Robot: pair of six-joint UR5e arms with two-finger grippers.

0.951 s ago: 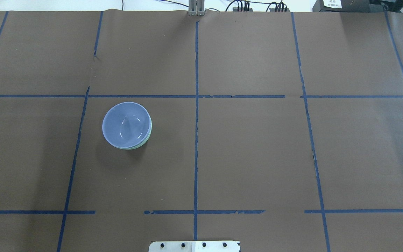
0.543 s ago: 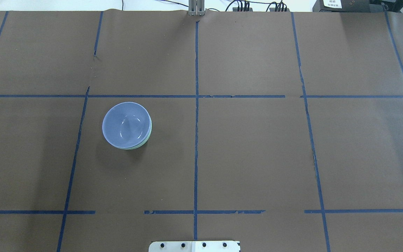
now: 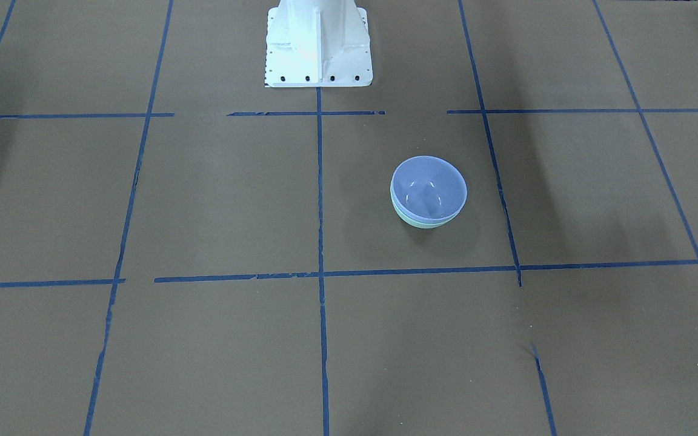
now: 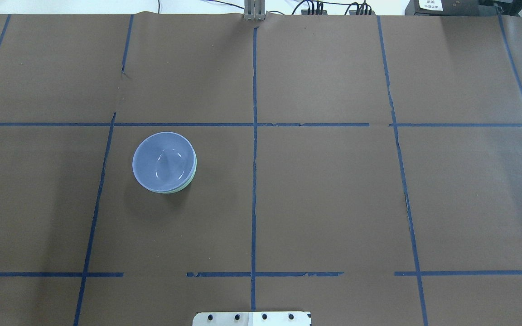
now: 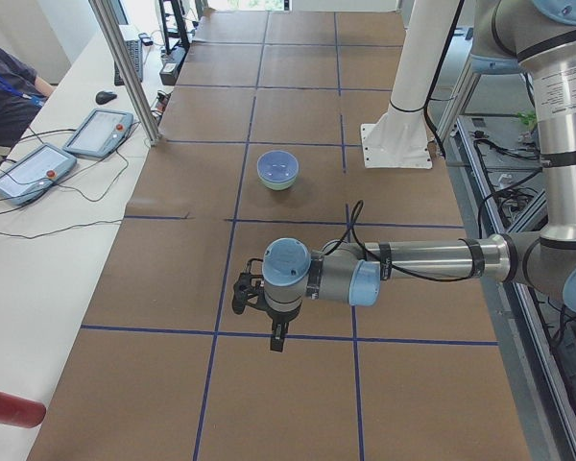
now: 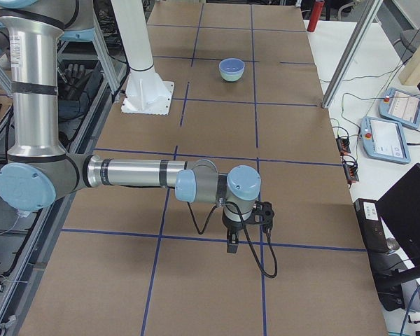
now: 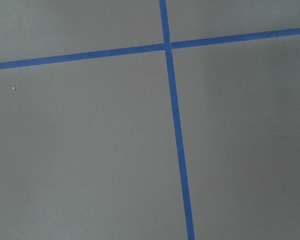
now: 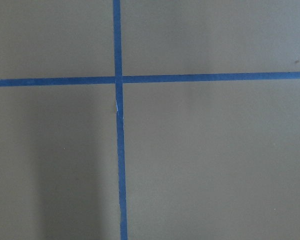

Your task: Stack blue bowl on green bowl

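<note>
The blue bowl (image 4: 163, 160) sits nested inside the green bowl (image 4: 188, 182), left of the table's middle; only a thin mint-green rim shows beneath it. The stack also shows in the front view, blue bowl (image 3: 428, 188) on green bowl (image 3: 425, 223), and small in both side views (image 5: 277, 165) (image 6: 232, 66). My left gripper (image 5: 276, 342) shows only in the left side view, far from the bowls, pointing down over the paper. My right gripper (image 6: 231, 245) shows only in the right side view, likewise far away. I cannot tell whether either is open or shut. Both wrist views show bare paper and tape.
Brown paper with blue tape lines (image 4: 254, 181) covers the table. The white robot pedestal (image 3: 317, 42) stands at the near edge. Teach pendants (image 5: 101, 130) (image 6: 404, 106) and cables lie on the side benches. A metal post (image 5: 125, 67) rises at the far edge.
</note>
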